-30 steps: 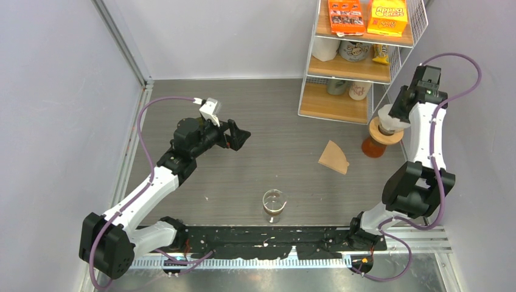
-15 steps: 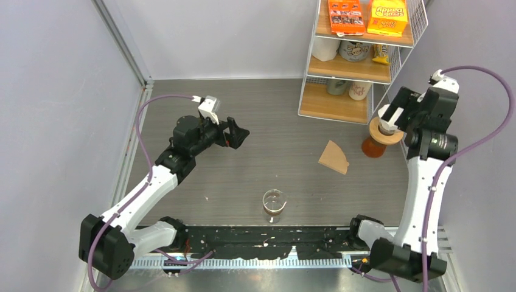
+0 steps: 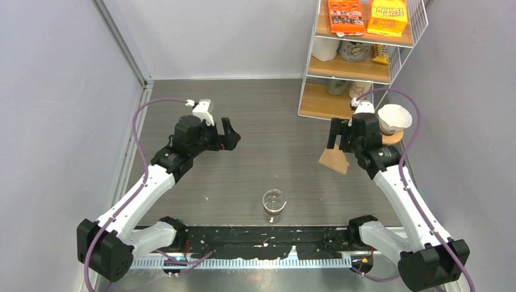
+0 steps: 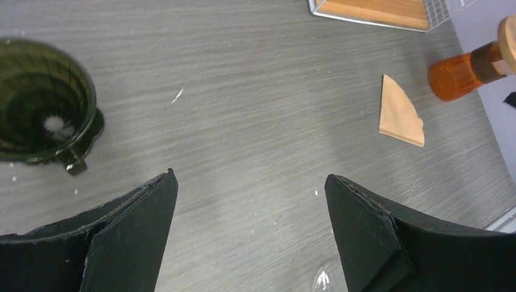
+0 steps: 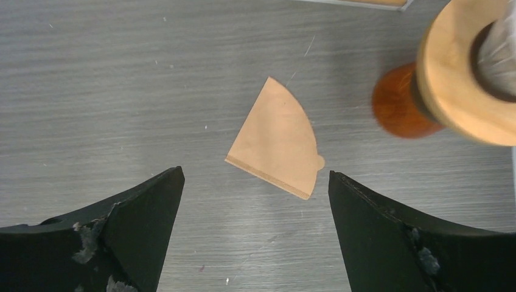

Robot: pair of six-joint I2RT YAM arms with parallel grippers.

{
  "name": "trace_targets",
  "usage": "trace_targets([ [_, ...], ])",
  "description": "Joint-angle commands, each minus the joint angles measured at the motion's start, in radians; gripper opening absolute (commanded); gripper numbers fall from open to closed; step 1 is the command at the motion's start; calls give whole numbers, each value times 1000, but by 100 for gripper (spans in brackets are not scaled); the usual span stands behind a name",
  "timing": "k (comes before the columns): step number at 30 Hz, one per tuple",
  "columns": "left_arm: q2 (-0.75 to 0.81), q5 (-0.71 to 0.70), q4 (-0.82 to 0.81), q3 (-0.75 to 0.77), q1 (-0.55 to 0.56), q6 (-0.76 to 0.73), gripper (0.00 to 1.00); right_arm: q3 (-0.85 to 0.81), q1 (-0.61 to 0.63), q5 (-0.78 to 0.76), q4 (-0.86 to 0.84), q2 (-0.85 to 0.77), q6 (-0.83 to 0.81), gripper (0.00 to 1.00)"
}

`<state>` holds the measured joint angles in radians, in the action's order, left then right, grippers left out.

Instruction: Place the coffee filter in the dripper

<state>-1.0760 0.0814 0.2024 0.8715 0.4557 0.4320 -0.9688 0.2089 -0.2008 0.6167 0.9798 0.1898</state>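
A folded brown coffee filter (image 3: 333, 158) lies flat on the grey table. My right gripper (image 3: 341, 137) hovers high above and behind it, open and empty. In the right wrist view the filter (image 5: 277, 140) lies ahead of the gripper (image 5: 255, 173), between the lines of the two fingers. A dark green ribbed dripper (image 4: 36, 103) stands at the left of the left wrist view and is hidden under the arm in the top view. My left gripper (image 3: 230, 131) (image 4: 249, 176) is open and empty over bare table. A white paper cone (image 3: 392, 117) sits in a wood-collared amber glass stand (image 5: 398, 109).
A wire shelf rack (image 3: 359, 61) with boxes and cups stands at the back right, close to the amber stand. A small glass cup (image 3: 274, 204) stands near the front middle. Walls close off both sides.
My right gripper opened, left the white cone on the amber stand and swung left and down to hover over the brown filter. My left gripper shifted slightly left.
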Motion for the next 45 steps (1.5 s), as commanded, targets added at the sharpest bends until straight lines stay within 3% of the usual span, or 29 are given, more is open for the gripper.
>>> trace_targets([
  [1,65,-66,109,-18,-5,67,100,117,21,-28,-197,-34,33,95],
  [13,104,-258,214,-78,-7,134,100,291,20,132,-418,-69,35,95],
  [17,68,-352,272,-34,-70,166,100,307,20,155,-451,-74,41,95],
  [28,-215,-276,171,121,-371,266,99,313,20,158,-461,-63,32,95],
  [36,-425,-184,159,239,-439,261,86,313,20,150,-455,-66,24,95],
  [45,-560,-143,118,302,-443,245,72,309,20,155,-444,-67,21,96],
])
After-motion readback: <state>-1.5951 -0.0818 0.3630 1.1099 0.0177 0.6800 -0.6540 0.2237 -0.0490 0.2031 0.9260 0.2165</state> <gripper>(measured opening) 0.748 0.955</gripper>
